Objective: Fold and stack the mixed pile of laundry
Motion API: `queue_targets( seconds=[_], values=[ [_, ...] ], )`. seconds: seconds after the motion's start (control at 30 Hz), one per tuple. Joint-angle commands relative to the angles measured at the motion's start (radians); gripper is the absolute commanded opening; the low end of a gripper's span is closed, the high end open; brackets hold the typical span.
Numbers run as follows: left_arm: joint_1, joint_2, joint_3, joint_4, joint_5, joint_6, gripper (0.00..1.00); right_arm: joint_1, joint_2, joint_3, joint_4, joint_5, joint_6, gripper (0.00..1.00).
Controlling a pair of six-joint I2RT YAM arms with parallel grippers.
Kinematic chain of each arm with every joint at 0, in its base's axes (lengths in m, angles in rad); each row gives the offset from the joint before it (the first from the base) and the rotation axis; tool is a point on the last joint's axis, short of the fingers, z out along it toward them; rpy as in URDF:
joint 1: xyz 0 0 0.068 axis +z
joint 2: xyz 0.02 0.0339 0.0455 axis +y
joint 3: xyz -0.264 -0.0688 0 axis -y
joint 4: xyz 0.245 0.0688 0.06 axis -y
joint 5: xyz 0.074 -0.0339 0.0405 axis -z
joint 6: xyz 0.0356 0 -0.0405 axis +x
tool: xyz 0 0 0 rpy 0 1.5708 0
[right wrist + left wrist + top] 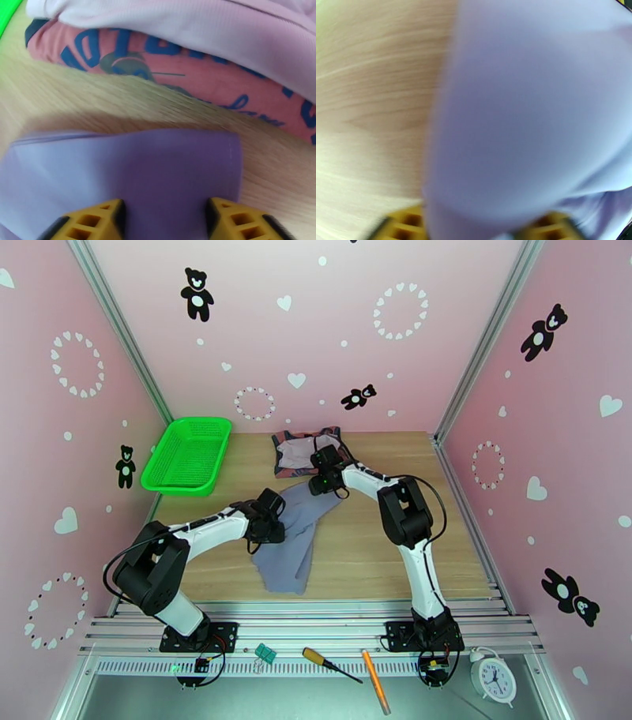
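Right up against my left wrist lens is the blue-grey cloth (529,118), blurred and bunched between the fingers of the left gripper (474,233), which is wide open around it. From above I see the cloth run across the middle of the table (363,556) to the right gripper (166,223), open over its hemmed corner. Just behind that, the rust-red top (221,83) lies under the pale shirt (177,23).
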Motion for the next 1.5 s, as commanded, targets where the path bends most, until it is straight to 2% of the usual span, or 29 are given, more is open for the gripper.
queue_targets(
  seconds=[0.0, 0.13, 0.33, 0.53, 0.8, 0.9, 1.0, 1.17, 1.27, 1.4, 1.43, 1.47],
  values=[
    [0.003, -0.002, 0.045, -0.021, -0.030, 0.045, 0.00, -0.002, 0.002, -0.069, -0.046, 0.025, 0.034, 0.00],
    [0.004, -0.060, 0.124, -0.103, -0.031, 0.098, 0.00, -0.008, -0.198, -0.273, 0.040, 0.065, 0.068, 0.00],
    [-0.004, -0.231, 0.311, -0.261, 0.070, 0.184, 0.00, 0.001, -0.652, -0.470, 0.026, 0.177, 0.078, 0.00],
    [-0.013, -0.298, 0.468, -0.444, 0.196, 0.233, 0.00, 0.048, -0.996, -0.446, -0.140, 0.289, 0.078, 0.00],
    [-0.017, -0.330, 0.552, -0.531, 0.333, 0.230, 0.01, 0.070, -1.198, -0.397, -0.228, 0.359, 0.094, 0.00],
    [-0.016, -0.327, 0.557, -0.518, 0.399, 0.227, 0.03, 0.070, -1.207, -0.364, -0.230, 0.368, 0.077, 0.00],
    [-0.017, -0.292, 0.567, -0.526, 0.368, 0.235, 0.04, 0.070, -1.158, -0.320, -0.215, 0.411, 0.031, 0.00],
    [-0.014, -0.141, 0.602, -0.537, 0.164, 0.256, 0.04, 0.017, -0.931, -0.189, -0.185, 0.439, -0.047, 0.00],
    [-0.001, 0.011, 0.628, -0.527, 0.021, 0.269, 0.00, -0.031, -0.745, -0.100, -0.155, 0.393, -0.070, 0.00],
    [0.045, 0.208, 0.660, -0.502, -0.196, 0.234, 0.00, -0.059, -0.476, 0.018, -0.105, 0.296, -0.103, 0.00],
    [0.060, 0.249, 0.666, -0.497, -0.250, 0.216, 0.00, -0.059, -0.414, 0.054, -0.102, 0.283, -0.112, 0.02],
    [0.076, 0.279, 0.672, -0.491, -0.285, 0.201, 0.00, -0.059, -0.364, 0.079, -0.099, 0.273, -0.116, 0.09]
  ],
)
